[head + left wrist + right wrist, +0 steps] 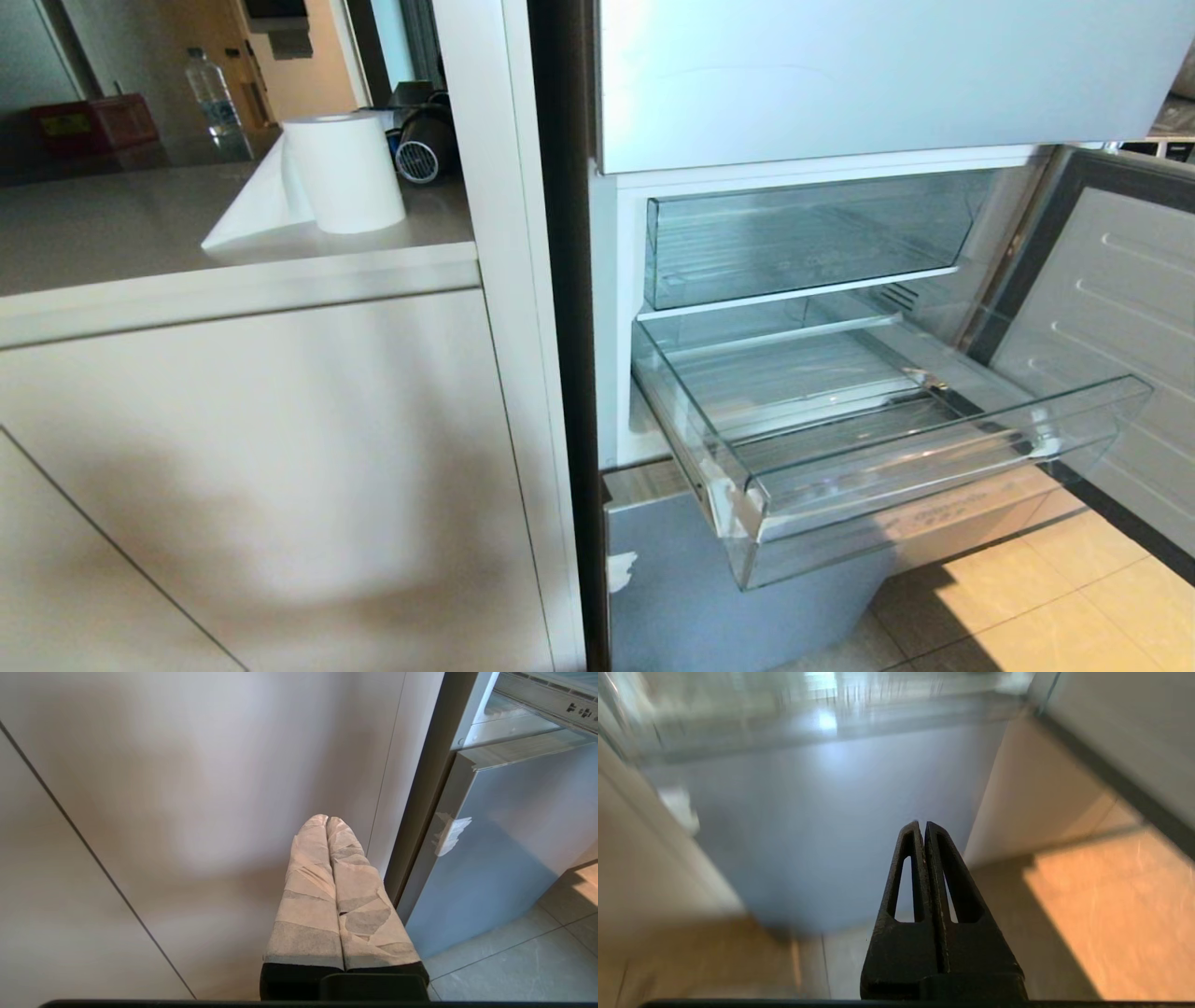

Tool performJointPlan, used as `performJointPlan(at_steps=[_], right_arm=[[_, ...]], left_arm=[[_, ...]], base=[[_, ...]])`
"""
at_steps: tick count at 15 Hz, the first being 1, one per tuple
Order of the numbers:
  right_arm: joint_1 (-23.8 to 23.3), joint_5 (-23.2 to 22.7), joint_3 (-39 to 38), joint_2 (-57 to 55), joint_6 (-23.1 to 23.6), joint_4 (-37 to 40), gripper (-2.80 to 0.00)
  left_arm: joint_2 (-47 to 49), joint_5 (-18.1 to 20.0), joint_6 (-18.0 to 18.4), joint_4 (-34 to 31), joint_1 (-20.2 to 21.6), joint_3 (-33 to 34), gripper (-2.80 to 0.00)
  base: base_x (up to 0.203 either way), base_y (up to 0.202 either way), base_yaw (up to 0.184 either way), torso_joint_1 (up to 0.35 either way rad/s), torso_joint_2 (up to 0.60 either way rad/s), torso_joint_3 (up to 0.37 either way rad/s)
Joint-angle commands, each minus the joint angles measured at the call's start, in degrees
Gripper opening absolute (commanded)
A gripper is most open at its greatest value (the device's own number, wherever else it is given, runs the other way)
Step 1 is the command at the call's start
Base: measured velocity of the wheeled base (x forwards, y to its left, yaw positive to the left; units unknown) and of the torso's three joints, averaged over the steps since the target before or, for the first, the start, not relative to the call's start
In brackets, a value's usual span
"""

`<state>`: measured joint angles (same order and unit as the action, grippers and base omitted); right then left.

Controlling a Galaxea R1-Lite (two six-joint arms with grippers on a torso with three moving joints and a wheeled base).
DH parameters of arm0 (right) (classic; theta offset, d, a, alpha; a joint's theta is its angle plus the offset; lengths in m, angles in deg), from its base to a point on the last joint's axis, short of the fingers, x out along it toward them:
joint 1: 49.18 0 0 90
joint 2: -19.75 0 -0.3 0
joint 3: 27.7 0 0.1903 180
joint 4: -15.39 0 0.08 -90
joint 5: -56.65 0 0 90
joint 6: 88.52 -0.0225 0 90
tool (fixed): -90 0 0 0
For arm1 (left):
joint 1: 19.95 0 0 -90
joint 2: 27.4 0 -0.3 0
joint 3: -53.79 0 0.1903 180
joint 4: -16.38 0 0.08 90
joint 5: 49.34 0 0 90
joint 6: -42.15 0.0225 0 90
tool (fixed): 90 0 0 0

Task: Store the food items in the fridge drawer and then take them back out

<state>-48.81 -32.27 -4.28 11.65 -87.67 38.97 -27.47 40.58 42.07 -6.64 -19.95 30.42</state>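
We face an open fridge from our head camera. The fridge drawer (896, 439), a wide, shallow clear plastic tray with a ribbed floor and a thick front lip, is pulled out toward us, and its floor is bare. Above it sits a second clear bin (803, 238), pushed in, also with nothing in it. The fridge door (1111, 327) stands open on the right. To the left of the fridge is a pale counter (140, 243) holding a roll of paper towel (344, 173), with a water bottle (211, 93) farther back.

The red fruits are not visible in any of our three views, so we cannot say where they are. Neither arm appears in the head view.

From its wrist camera, our left gripper (326, 820) has its tape-wrapped fingers pressed together, holding nothing, low beside the white cabinet panel (187, 812) next to the fridge. Our right gripper (921, 823) also has its dark fingers closed on nothing, pointing at the grey lower front of the fridge (822, 826) above a tiled floor (1101, 914).

We judge that either nothing has been stored yet or the whole task is over; these views alone do not settle which.
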Motion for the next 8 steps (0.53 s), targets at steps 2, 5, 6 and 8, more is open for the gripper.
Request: performJointPlan(at_steps=[2,5,6,8], right_arm=[[0.35,-0.10,1.19,-18.65,1.07,-2.01,-2.80],[0.64,-2.15,6.46,-38.02,0.90,-6.60,-2.80],[0.70,-3.87,9.25,-44.02,0.69,-7.48,-2.80],[1.15,-7.74,15.75,-55.52,0.38,-8.79,-2.80]], left_arm=[[-0.01,-0.01,-0.01,0.01,0.00,0.09,-2.80],[-0.01,-0.01,-0.01,0.01,0.00,0.09,-2.80],[-0.01,-0.01,-0.01,0.01,0.00,0.09,-2.80],[-0.01,-0.01,-0.01,0.01,0.00,0.09,-2.80]], base=[[0.000,0.000,0.000,0.000,0.00,0.000],[0.000,0.000,0.000,0.000,0.00,0.000],[0.000,0.000,0.000,0.000,0.00,0.000],[0.000,0.000,0.000,0.000,0.00,0.000]])
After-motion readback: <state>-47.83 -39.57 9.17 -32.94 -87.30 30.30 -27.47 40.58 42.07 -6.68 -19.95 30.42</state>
